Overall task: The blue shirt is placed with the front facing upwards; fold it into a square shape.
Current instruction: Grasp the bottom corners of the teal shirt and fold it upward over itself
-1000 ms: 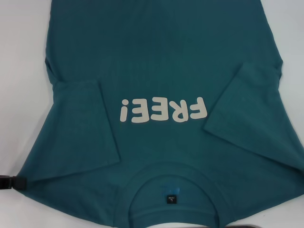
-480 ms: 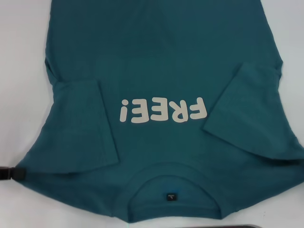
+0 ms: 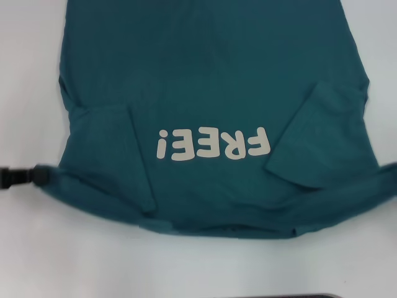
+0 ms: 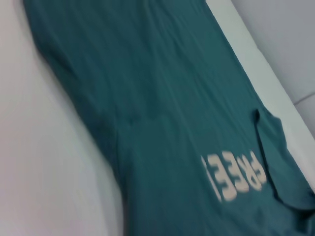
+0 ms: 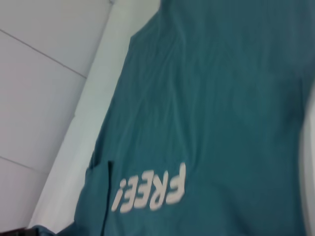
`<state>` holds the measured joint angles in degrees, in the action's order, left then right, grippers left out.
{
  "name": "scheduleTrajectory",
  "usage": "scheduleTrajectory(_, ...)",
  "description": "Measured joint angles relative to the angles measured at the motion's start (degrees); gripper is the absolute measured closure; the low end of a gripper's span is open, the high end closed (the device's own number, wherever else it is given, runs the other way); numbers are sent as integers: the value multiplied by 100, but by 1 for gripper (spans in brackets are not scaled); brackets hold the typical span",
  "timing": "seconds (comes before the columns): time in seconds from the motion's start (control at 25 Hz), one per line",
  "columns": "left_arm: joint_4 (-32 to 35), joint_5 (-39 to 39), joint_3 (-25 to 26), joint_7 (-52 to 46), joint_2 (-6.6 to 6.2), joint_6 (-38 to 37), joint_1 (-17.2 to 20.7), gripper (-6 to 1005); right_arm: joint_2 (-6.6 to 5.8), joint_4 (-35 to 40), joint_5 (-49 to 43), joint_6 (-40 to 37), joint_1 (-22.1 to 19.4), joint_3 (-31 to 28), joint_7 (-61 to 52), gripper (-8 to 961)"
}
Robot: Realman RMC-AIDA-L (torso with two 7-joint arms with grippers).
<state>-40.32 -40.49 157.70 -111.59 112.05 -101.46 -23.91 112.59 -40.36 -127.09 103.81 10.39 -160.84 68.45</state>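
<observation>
one blue shirt, two folded-in sleeves, one gripper in sight, one white table

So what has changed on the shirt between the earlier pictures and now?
The collar end of the blue shirt has been lifted and carried away from the robot, hiding the collar and label. The left gripper moved up and inward at the shirt's edge. The sleeves, already folded in, and the "FREE!" lettering stayed put.
</observation>
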Motion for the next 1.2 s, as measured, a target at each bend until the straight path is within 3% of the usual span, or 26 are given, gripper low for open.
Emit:
scheduleTrajectory(0.24, 177, -3, 12, -84, 110, 676, -629, 997, -29, 15, -8, -358, 521, 12, -40, 906)
scheduleTrajectory(0.48, 350, -2, -21, -310, 97, 1181, -1212, 996, -56, 73, -16, -694, 1091, 51, -92, 903)
scheduleTrajectory(0.52, 360, -3, -31, -429, 89, 1451, -1500, 996, -57, 73, -16, -767, 1151, 60, -104, 903)
scheduleTrajectory(0.76, 364, -2, -39, -636, 54, 1931, -1997, 996, -39, 74, 29, -1422, 1611, 69, -123, 901)
scheduleTrajectory(1.2, 622, -9, -75, -798, 21, 3048, -2419, 996, 8, 344, 35, -2728, 2260, 257, -85, 896)
